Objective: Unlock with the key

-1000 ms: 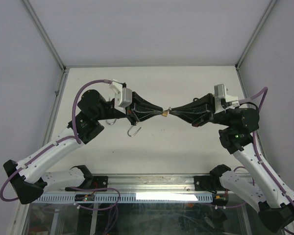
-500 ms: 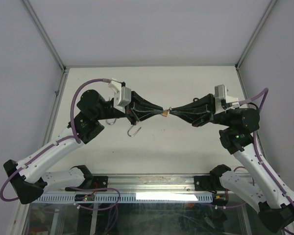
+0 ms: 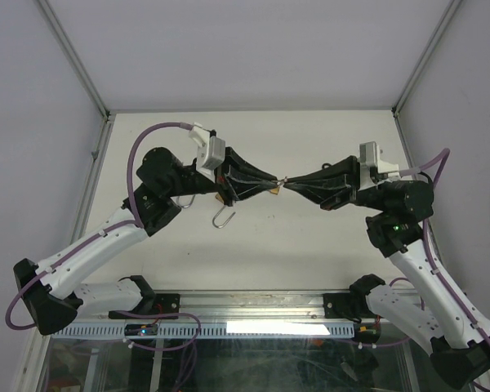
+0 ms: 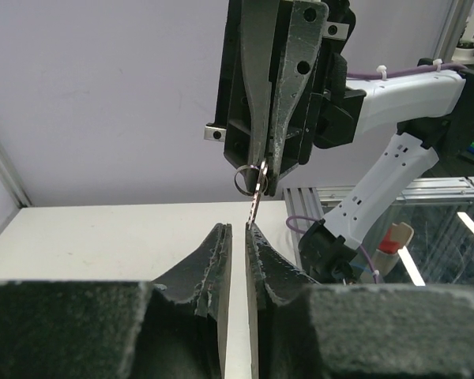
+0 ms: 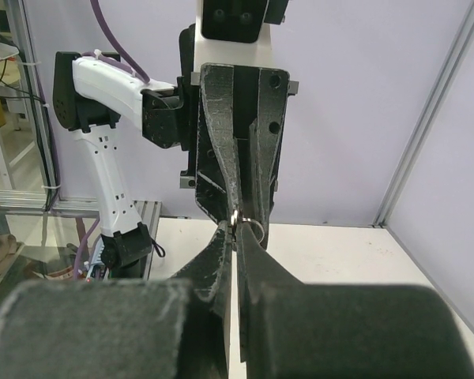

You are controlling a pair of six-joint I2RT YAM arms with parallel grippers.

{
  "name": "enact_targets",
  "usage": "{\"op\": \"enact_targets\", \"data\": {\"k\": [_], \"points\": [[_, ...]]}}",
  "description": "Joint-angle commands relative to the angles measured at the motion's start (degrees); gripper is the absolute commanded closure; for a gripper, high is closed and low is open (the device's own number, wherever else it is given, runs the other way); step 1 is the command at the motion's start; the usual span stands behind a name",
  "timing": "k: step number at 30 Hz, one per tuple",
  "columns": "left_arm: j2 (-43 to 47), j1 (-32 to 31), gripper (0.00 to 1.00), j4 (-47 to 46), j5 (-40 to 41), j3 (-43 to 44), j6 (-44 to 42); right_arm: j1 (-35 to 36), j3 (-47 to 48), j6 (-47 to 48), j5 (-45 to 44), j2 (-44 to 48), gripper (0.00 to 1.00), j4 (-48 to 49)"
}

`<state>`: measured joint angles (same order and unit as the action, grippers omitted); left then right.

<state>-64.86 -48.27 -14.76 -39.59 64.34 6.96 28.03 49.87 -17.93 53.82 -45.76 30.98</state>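
On the top view I read one off-white table (image 3: 310,237), bounded left and right by aluminium frame rails (image 3: 94,175). Two silver curved metal hooks appear to lie on it, left of centre.

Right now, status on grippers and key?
Right gripper shut on key at ring end. Left gripper tips at key blade, grip unclear. Lock lies by left gripper, key not in it. Nothing in the way.
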Motion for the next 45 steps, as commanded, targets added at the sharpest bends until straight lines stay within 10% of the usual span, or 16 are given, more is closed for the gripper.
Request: {"op": "enact_targets", "data": {"k": [1, 7, 11, 19, 24, 37, 38, 39, 45], "points": [[0.45, -0.55, 0.85, -6.79, -1.22, 0.30, 1.67, 0.26, 1.36, 2.14, -0.29, 0.31, 1.00, -2.31], [0.87, -0.65, 0.78, -7.11, -1.28, -0.18, 1.29, 0.20, 1.11, 2.76, -0.90, 0.40, 1.00, -2.73], [1.05, -0.74, 1.00, -6.14, -1.09, 0.03, 0.65, 0.23, 1.38, 2.83, -0.82, 0.21, 1.00, -2.68], [1.49, -0.68, 0.82, -3.52, 1.34, -0.57, 1.05, 0.23, 2.14, 2.53, -0.33, 0.09, 1.00, -2.41], [1.58, -0.68, 1.00, -3.21, 1.59, -0.70, 0.93, 0.21, 2.25, 2.19, -0.21, 0.18, 1.00, -1.90], [1.67, -0.69, 1.00, 4.59, 2.62, 2.83, -3.61, 0.20, 3.74, 3.18, -0.37, 2.38, 1.00, -14.49], [1.73, -0.68, 1.00, 6.45, 3.00, 3.35, -4.73, 0.21, 4.40, 6.45, -1.98, 2.69, 0.58, -17.52], [1.90, -0.68, 1.00, 7.94, 3.50, 3.75, -5.69, 0.18, 5.09, 8.13, -2.83, 2.97, 0.41, -20.14], [1.49, -0.68, 1.00, 18.93, 5.26, 6.03, -12.06, 0.23, 7.09, 11.28, -5.89, 4.52, 0.25, -28.04]]}}
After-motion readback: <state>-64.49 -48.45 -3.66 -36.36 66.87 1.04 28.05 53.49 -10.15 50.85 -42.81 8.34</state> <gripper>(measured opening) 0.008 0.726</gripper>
